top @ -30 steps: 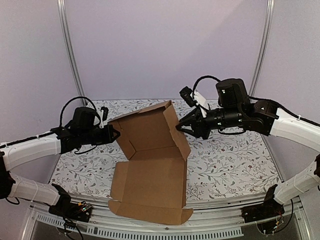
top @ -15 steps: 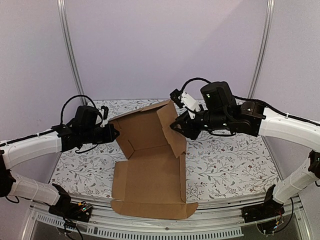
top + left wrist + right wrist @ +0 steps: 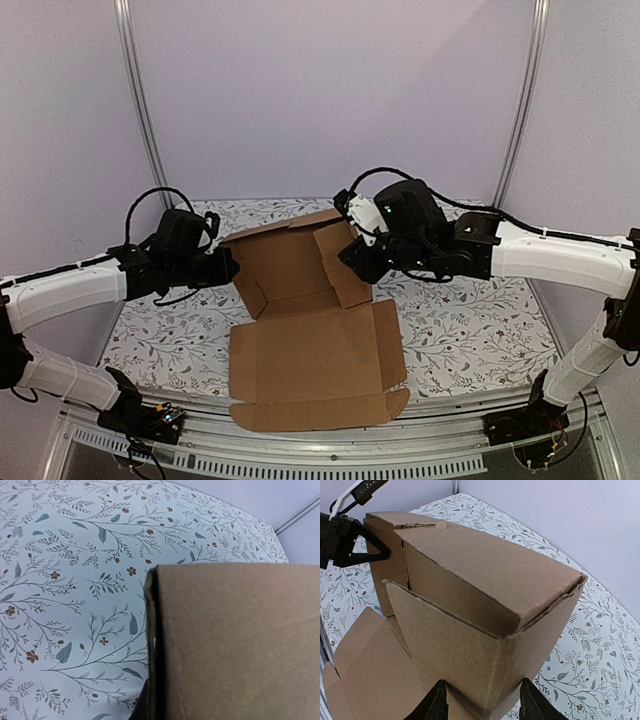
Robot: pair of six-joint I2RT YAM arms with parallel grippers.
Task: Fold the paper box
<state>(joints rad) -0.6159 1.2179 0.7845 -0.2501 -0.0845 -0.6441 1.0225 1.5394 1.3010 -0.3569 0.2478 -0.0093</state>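
The paper box (image 3: 310,345) is a brown cardboard sheet, its base flat on the table. Its back panel (image 3: 285,260) stands tilted up with side flaps. My left gripper (image 3: 228,268) is shut on the panel's left edge. In the left wrist view the cardboard (image 3: 240,645) fills the right half, and one dark finger (image 3: 149,690) shows against its edge. My right gripper (image 3: 352,258) is open at the panel's right flap. In the right wrist view its fingers (image 3: 436,705) straddle the folded corner (image 3: 485,670), jaws wide apart.
A floral tablecloth (image 3: 470,320) covers the table. The box's front flap (image 3: 310,412) overhangs the near table edge. Metal uprights (image 3: 140,100) stand at the back corners before a purple wall. The left gripper (image 3: 350,540) shows in the right wrist view.
My right gripper has moved left and pushed the panel's right flap inward. The raised panel has tilted lower and the base's right flap now lies flat. The left gripper has held its place.
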